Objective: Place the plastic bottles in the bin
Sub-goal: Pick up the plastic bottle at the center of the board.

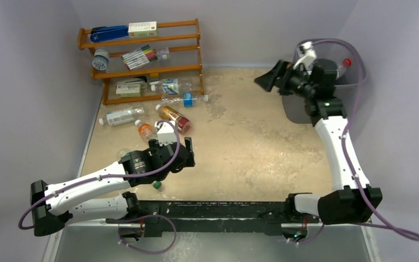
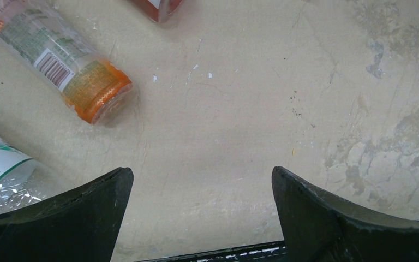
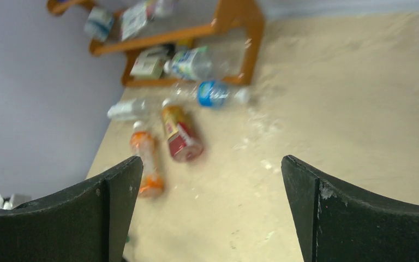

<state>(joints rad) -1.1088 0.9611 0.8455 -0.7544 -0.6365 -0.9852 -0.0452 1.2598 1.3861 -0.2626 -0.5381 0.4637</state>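
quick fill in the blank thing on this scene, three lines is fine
The left pincer and the right pincer both stand ____.
The bottle inside the bin has a ____ cap.
The blue stapler lies on the ____ shelf of the wooden rack.
Missing words: open; red; top.

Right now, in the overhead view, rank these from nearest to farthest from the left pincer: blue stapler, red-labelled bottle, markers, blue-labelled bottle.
1. Red-labelled bottle, lying on the table just beyond the left pincer.
2. Blue-labelled bottle, at the foot of the wooden rack.
3. Markers, on the second shelf from the top.
4. Blue stapler, top shelf, far left.
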